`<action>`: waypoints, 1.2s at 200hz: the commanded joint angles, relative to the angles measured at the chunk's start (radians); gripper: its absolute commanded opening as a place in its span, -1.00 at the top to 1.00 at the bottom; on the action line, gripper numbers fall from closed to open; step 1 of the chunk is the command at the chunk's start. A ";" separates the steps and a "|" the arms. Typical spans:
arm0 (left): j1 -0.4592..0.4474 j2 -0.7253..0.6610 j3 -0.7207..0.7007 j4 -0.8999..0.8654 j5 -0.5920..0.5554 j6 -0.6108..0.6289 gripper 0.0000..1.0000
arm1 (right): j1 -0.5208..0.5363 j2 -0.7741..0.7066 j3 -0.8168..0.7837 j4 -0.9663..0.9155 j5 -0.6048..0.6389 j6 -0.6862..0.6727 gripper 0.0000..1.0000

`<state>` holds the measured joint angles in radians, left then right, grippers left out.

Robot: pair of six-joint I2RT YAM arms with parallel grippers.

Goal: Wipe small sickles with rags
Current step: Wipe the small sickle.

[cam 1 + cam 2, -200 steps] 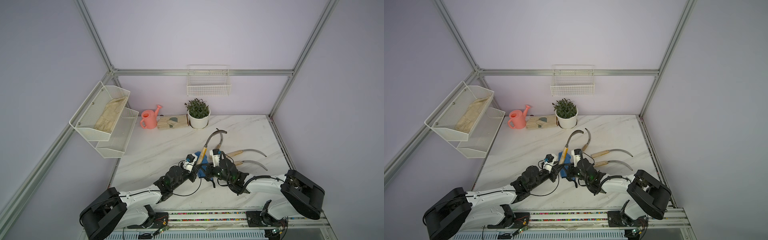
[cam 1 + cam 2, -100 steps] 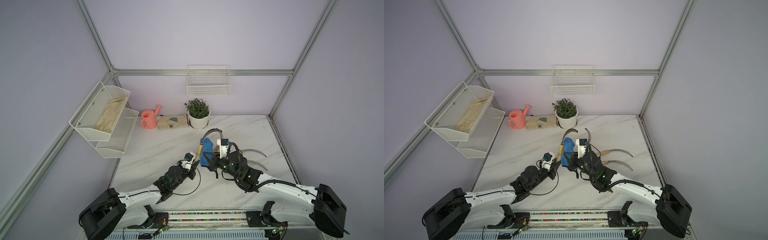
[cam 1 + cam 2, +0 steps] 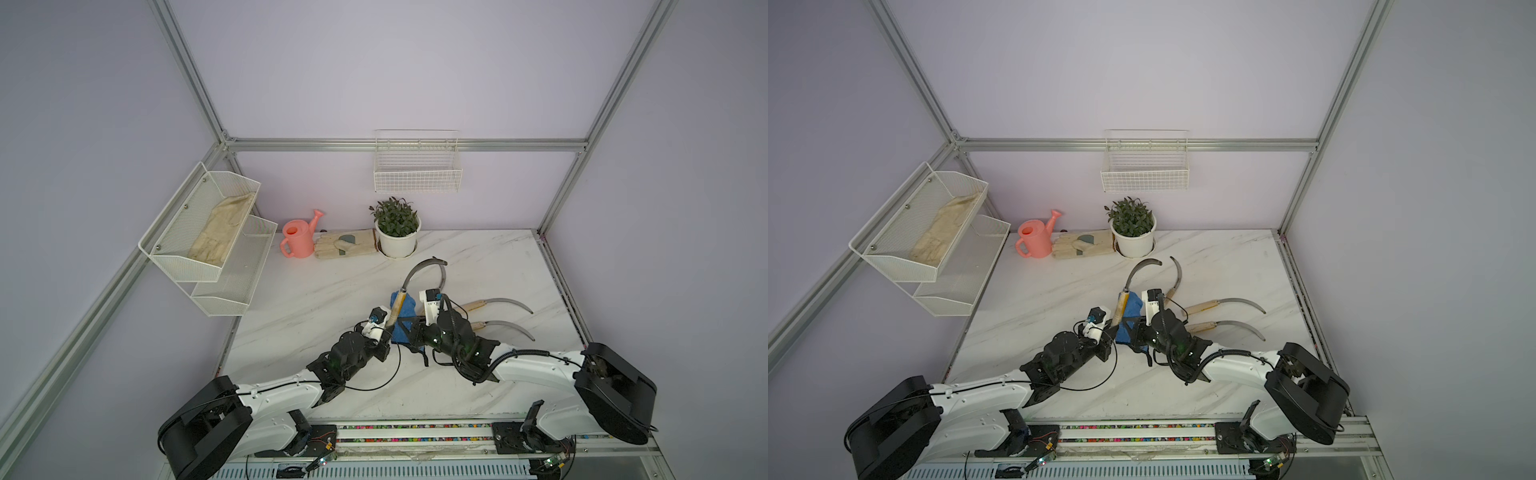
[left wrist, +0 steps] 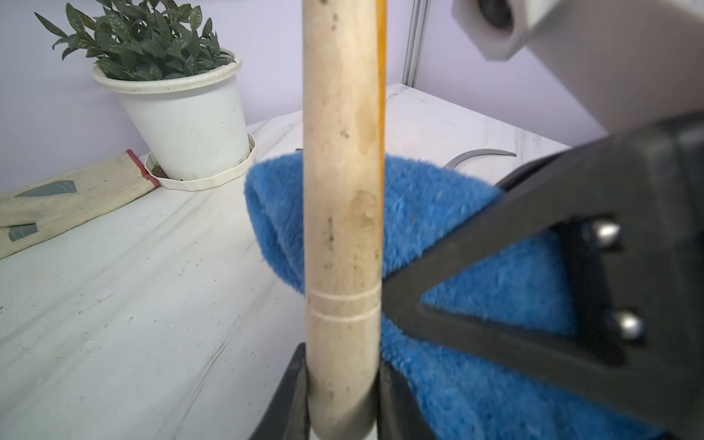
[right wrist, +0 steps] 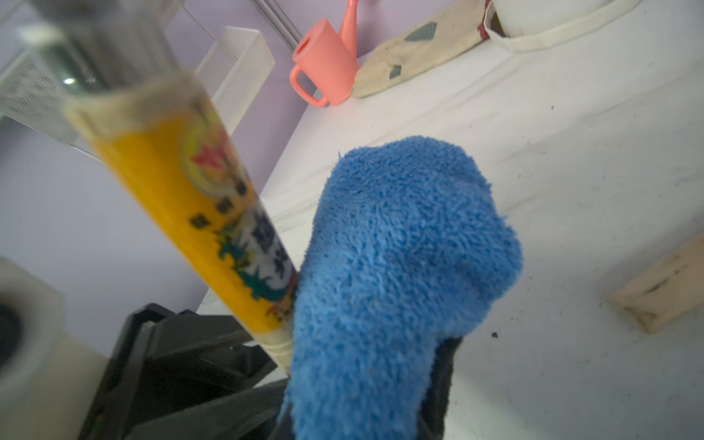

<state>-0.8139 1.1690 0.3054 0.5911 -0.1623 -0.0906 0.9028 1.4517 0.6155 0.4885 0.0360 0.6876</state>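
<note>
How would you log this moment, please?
left hand: shut on sickle | right hand: shut on blue rag | rag beside handle

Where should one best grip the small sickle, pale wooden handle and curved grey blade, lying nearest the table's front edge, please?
That small sickle lies flat on the marble table, handle end towards the right arm. Probably best: come down from above, jaws across the thick, straight wooden handle; the thin curved blade offers little to clamp.
</note>
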 commanded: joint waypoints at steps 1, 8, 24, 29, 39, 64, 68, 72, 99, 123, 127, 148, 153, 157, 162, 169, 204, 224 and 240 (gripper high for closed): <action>-0.016 -0.022 0.023 0.087 0.065 0.012 1.00 | 0.033 0.008 0.012 0.075 -0.059 0.014 1.00; -0.017 -0.022 0.023 0.087 0.066 0.012 1.00 | 0.033 0.003 0.020 0.070 -0.062 0.010 1.00; -0.018 -0.022 0.023 0.087 0.064 0.013 1.00 | 0.033 -0.028 0.048 0.030 -0.056 -0.007 1.00; -0.018 -0.022 0.023 0.087 0.064 0.012 1.00 | 0.034 -0.041 0.059 0.014 -0.052 -0.014 1.00; -0.019 -0.020 0.023 0.087 0.061 0.014 1.00 | 0.033 -0.068 0.083 -0.022 -0.048 -0.030 1.00; -0.020 -0.013 0.026 0.087 0.055 0.017 1.00 | 0.033 -0.126 0.154 -0.096 -0.034 -0.051 1.00; -0.019 -0.013 0.027 0.086 0.056 0.017 1.00 | 0.033 -0.131 0.163 -0.103 -0.032 -0.052 1.00; -0.019 -0.012 0.027 0.086 0.054 0.018 1.00 | 0.033 -0.135 0.173 -0.111 -0.030 -0.054 1.00; -0.022 -0.012 0.026 0.087 0.050 0.022 1.00 | 0.027 -0.158 0.210 -0.157 0.003 -0.062 1.00; -0.022 -0.013 0.025 0.087 0.047 0.023 1.00 | 0.018 -0.193 0.214 -0.183 0.015 -0.059 1.00; -0.022 -0.012 0.026 0.087 0.046 0.022 1.00 | 0.017 -0.200 0.213 -0.187 0.019 -0.057 1.00; -0.024 -0.012 0.026 0.088 0.044 0.020 1.00 | 0.009 -0.234 0.206 -0.213 0.041 -0.053 1.00; -0.024 -0.012 0.026 0.087 0.044 0.019 1.00 | 0.007 -0.243 0.206 -0.220 0.046 -0.051 1.00; -0.024 -0.012 0.026 0.088 0.045 0.019 1.00 | 0.006 -0.248 0.205 -0.225 0.049 -0.050 1.00; -0.024 -0.013 0.025 0.087 0.046 0.018 1.00 | 0.003 -0.252 0.205 -0.231 0.053 -0.048 1.00; -0.024 -0.014 0.026 0.087 0.048 0.017 1.00 | 0.001 -0.258 0.205 -0.236 0.056 -0.047 1.00; -0.024 -0.020 0.024 0.087 0.053 0.013 1.00 | 0.001 -0.230 0.201 -0.235 0.057 -0.043 1.00; -0.023 -0.026 0.022 0.089 0.055 0.012 1.00 | 0.001 -0.176 0.176 -0.190 0.027 -0.024 1.00; -0.024 -0.028 0.020 0.090 0.051 0.013 1.00 | 0.005 -0.132 0.151 -0.158 0.001 0.003 1.00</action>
<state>-0.8253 1.1461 0.3069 0.6762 -0.1719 -0.0948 0.8967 1.2617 0.7837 0.2260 0.1146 0.6540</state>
